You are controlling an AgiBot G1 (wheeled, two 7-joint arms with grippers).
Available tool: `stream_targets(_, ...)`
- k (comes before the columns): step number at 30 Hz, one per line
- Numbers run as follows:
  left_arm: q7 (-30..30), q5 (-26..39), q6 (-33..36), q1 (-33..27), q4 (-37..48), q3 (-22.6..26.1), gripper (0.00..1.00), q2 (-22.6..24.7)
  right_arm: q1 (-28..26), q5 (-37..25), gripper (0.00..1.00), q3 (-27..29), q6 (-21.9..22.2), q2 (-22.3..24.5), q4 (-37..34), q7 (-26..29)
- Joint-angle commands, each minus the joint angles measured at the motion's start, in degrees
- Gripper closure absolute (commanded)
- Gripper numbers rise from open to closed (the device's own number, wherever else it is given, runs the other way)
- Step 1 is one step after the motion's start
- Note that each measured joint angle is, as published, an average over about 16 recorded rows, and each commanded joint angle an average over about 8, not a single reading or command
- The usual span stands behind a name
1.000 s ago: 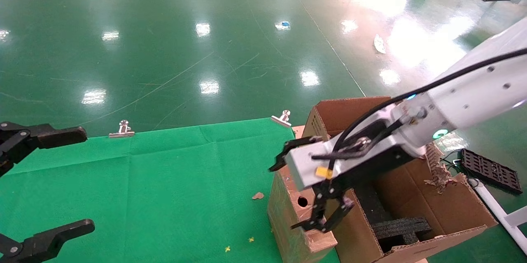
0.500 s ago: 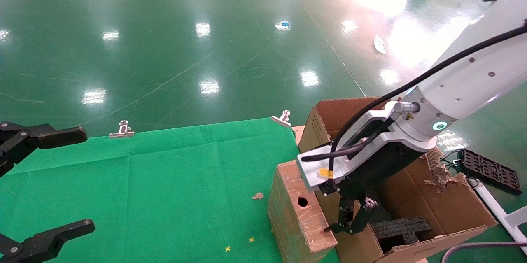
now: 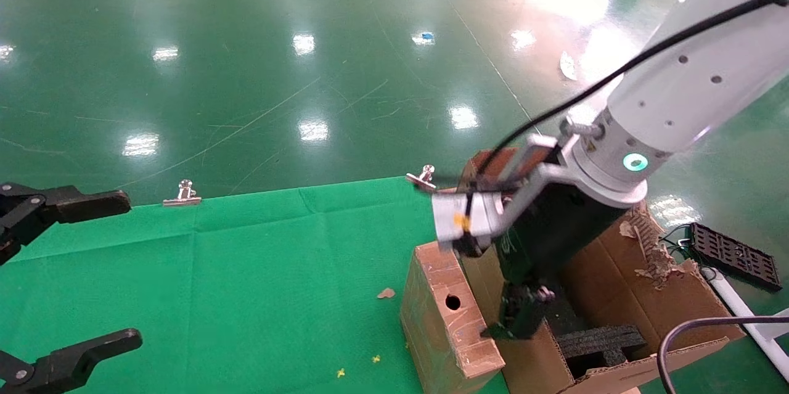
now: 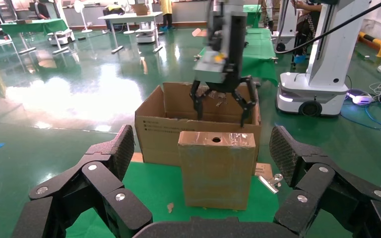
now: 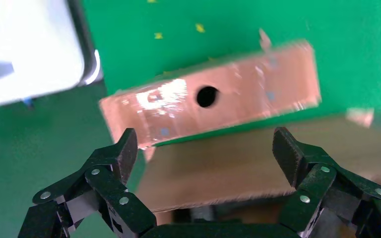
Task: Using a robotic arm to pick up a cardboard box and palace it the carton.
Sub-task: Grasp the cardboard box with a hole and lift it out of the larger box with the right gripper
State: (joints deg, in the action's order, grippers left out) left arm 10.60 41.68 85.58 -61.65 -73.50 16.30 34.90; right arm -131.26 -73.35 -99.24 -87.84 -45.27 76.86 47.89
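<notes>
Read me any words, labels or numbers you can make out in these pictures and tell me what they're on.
None can be read.
Black print on the carton's side: too small to read.
Small yellow sticker on the right gripper's grey camera block: nothing legible.
The cardboard box: no print visible.

Glossy green floor (image 3: 246,73) with light reflections, distant green-clothed tables (image 4: 34,25), white-based machine (image 4: 310,94)

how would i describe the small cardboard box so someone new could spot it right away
Start at the green cloth table and go to its right edge, where the big open carton with black foam inside stands. The cardboard box stands upright on the cloth against that carton's near wall, just beside the right claw. Unlike the carton, it is small, closed and narrow, with a round hole in its taped top.
</notes>
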Motion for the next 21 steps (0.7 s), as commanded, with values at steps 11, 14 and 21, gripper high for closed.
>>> stream_targets(11, 0.0, 0.0, 0.0, 0.0, 0.0, 0.0, 0.0, 0.0, 2.1, 4.3, 0.0, -2.7, 3.9, 0.1, -2.1, 29.1)
stream_targets(14, 0.0, 0.0, 0.0, 0.0, 0.0, 0.1, 0.0, 0.0, 3.4, 5.1, 0.0, -3.0, 4.4, 0.1, -2.9, 29.6)
stream_targets(21, 0.0, -0.1, 0.0, 0.0, 0.0, 0.1, 0.0, 0.0, 5.6, 4.2, 0.11, -3.8, 6.1, -1.0, -3.2, 30.8)
